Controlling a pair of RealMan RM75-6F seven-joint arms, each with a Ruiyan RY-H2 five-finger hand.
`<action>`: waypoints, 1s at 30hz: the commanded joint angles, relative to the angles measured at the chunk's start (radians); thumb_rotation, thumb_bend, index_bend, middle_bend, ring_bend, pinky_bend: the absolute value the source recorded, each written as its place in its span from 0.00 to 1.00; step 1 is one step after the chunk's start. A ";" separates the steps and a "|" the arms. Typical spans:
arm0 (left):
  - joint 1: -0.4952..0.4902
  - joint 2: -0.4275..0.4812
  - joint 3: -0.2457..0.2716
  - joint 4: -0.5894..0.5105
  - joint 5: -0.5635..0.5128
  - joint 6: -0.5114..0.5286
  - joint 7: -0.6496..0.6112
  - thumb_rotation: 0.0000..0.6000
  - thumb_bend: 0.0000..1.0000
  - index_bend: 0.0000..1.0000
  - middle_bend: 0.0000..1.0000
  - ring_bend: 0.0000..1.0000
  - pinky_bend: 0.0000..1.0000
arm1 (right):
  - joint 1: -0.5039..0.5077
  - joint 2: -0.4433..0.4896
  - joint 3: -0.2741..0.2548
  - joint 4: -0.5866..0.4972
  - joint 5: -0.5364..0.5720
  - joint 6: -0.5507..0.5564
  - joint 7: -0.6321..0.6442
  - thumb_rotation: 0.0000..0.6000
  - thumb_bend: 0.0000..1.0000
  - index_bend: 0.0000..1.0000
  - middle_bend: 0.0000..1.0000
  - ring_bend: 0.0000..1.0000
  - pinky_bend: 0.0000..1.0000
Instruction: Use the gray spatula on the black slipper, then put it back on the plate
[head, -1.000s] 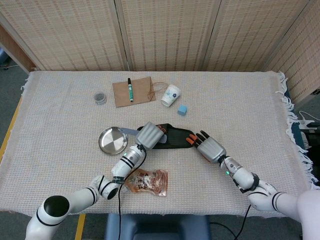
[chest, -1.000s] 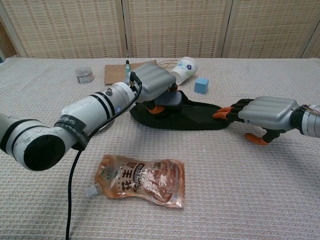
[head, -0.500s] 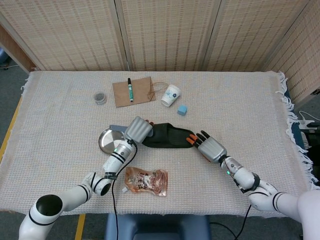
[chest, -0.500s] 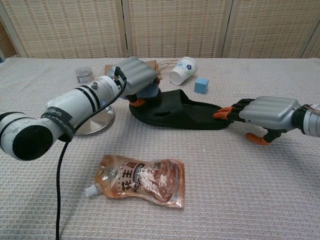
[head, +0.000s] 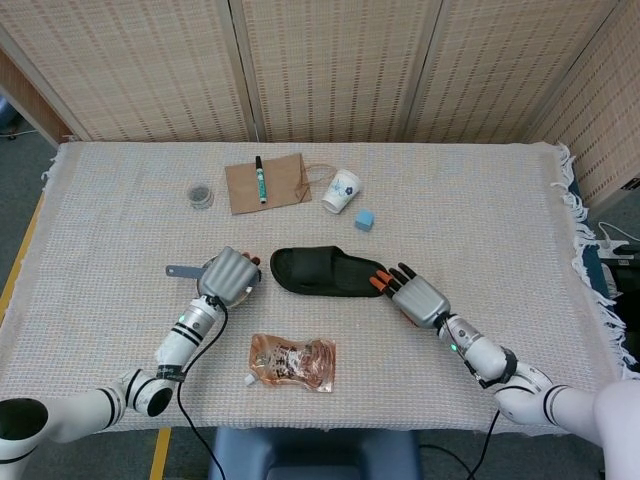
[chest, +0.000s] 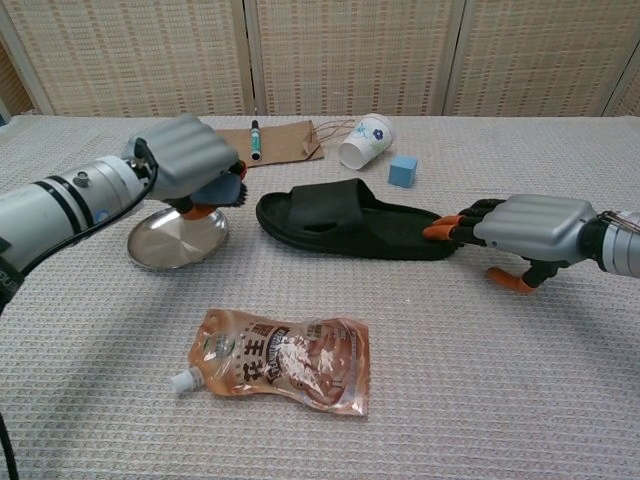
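Note:
The gray spatula (head: 181, 270) is gripped in my left hand (head: 230, 276), its handle sticking out to the left. In the chest view the spatula's dark blade (chest: 222, 190) pokes out under my left hand (chest: 185, 162), which hovers just above the round metal plate (chest: 170, 245). The black slipper (head: 320, 272) lies flat mid-table, to the right of the plate. My right hand (head: 417, 299) rests on the table with its fingertips (chest: 447, 229) against the slipper's (chest: 350, 220) right end, holding nothing.
A snack pouch (head: 291, 362) lies near the front edge. At the back are a brown paper bag (head: 265, 183) with a marker (head: 259, 178), a tipped paper cup (head: 341, 190), a blue cube (head: 364, 220) and a small jar (head: 200, 194).
My left hand has carried the spatula leftward off the slipper to above the plate. The slipper now lies uncovered. My right hand has stayed at the slipper's end.

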 joint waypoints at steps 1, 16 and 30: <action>0.019 0.009 0.017 0.025 -0.017 -0.006 -0.002 1.00 0.40 0.44 0.57 0.88 1.00 | -0.004 0.009 0.002 -0.021 0.002 0.010 -0.013 1.00 0.55 0.00 0.00 0.00 0.00; 0.032 -0.050 0.028 0.174 -0.026 -0.078 -0.088 1.00 0.39 0.41 0.51 0.88 1.00 | -0.037 0.152 0.053 -0.233 0.041 0.113 -0.108 1.00 0.13 0.00 0.00 0.00 0.00; 0.037 -0.035 0.020 0.113 -0.046 -0.087 -0.054 1.00 0.38 0.08 0.27 0.86 1.00 | -0.073 0.237 0.069 -0.340 0.045 0.189 -0.130 1.00 0.13 0.00 0.00 0.00 0.00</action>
